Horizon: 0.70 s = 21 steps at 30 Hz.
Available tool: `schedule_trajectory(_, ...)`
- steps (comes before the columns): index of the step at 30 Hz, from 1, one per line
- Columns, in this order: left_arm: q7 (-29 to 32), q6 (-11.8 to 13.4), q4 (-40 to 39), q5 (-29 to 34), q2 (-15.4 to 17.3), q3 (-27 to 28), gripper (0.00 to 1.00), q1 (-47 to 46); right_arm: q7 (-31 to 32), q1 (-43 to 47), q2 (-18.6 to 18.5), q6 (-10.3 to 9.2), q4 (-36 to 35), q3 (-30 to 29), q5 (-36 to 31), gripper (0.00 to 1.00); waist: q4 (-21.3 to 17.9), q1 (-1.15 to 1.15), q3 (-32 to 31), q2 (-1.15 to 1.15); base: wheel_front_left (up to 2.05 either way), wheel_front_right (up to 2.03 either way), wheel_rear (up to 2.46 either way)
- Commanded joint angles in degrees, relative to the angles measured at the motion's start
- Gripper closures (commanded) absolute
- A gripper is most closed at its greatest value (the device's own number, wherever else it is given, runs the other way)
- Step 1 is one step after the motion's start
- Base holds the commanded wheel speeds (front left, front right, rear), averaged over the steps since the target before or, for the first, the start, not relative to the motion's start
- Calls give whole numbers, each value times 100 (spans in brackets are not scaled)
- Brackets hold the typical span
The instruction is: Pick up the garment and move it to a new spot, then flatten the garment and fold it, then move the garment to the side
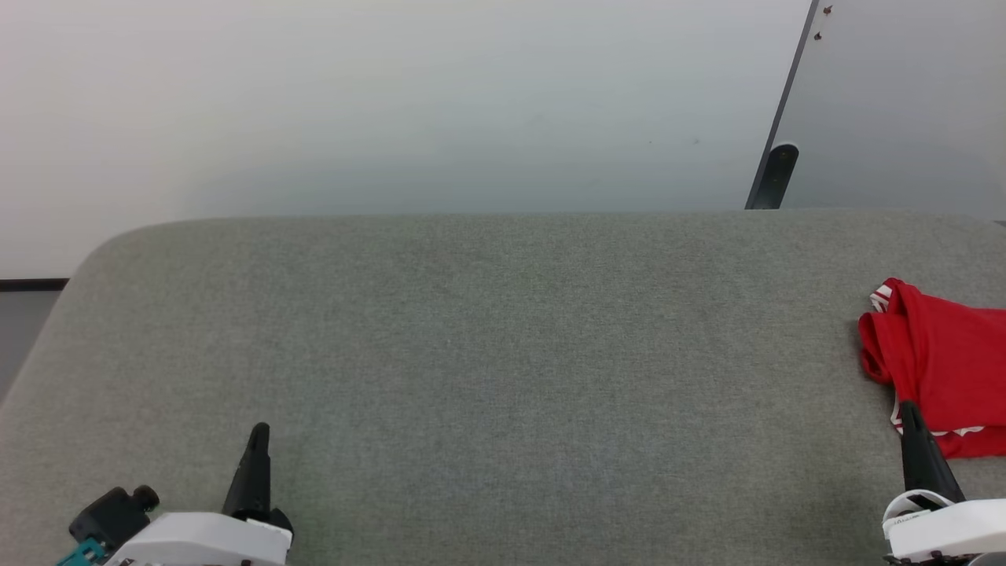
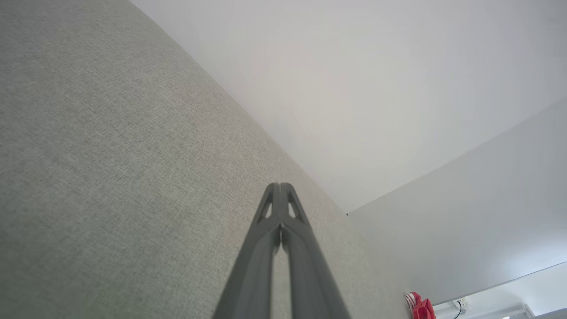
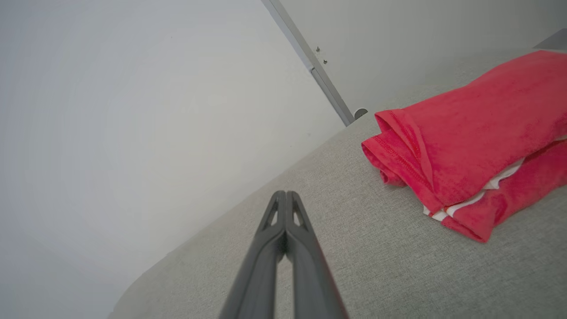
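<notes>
The work surface (image 1: 503, 354) is a wide, flat pad covered in grey-green woven fabric, with a rounded far-left corner. A plain pale wall (image 1: 393, 102) stands behind it. At the right, a slanted dark strip (image 1: 790, 94) separates the wall from a grey panel (image 1: 904, 102). Two small screws (image 1: 823, 22) sit on the panel just beside the strip's upper end. A dark rounded fitting (image 1: 778, 173) sits at the strip's lower end, near the surface's far edge. At far left, a dark baseboard (image 1: 31, 284) runs above grey floor (image 1: 20, 330).
</notes>
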Motion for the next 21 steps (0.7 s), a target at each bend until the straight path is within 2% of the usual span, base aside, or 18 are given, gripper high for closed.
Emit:
schedule_trajectory(1, 52, -7, -80, -222, 12, 42, 100, -138, 58, -169, -10, -1, -35, 6, 270, 100, -7, 0, 5, 0, 0, 0, 0)
schedule_trajectory(21, 382, -10, -122, -1298, -137, 133, 100, -195, 386, -266, 127, -2, 72, 12, 1618, 100, -64, 0, 43, 0, 0, 0, 0)
